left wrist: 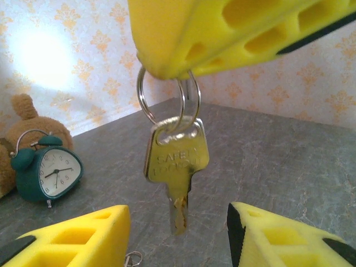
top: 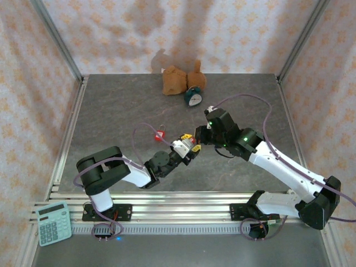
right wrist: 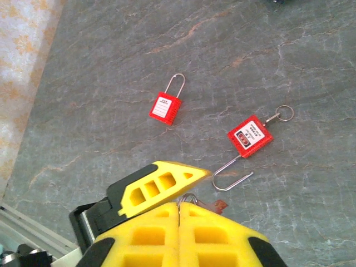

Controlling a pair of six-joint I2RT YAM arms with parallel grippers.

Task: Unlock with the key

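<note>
The brass key point(left wrist: 177, 167) hangs blade down from two split rings point(left wrist: 167, 94), high above the table. My right gripper point(right wrist: 179, 207) is shut on those rings; its yellow fingers point(left wrist: 233, 28) cross the top of the left wrist view. The key point(right wrist: 220, 207) pokes out just past its tips. My left gripper point(left wrist: 178, 222) is open, with one fingertip on each side of the key blade and a gap on both sides. Its fingers point(right wrist: 161, 186) are clear below the right gripper. The two grippers point(top: 192, 143) are close together at the middle of the table.
Two red padlocks lie on the grey table: one point(right wrist: 165, 108) further left, one point(right wrist: 250, 136) with a small ring at its base and its shackle point(right wrist: 231, 175) pointing towards me. A teal alarm clock point(left wrist: 47, 172) and a brown plush toy point(top: 177, 79) stand at the back. A calculator point(top: 53, 223) lies front left.
</note>
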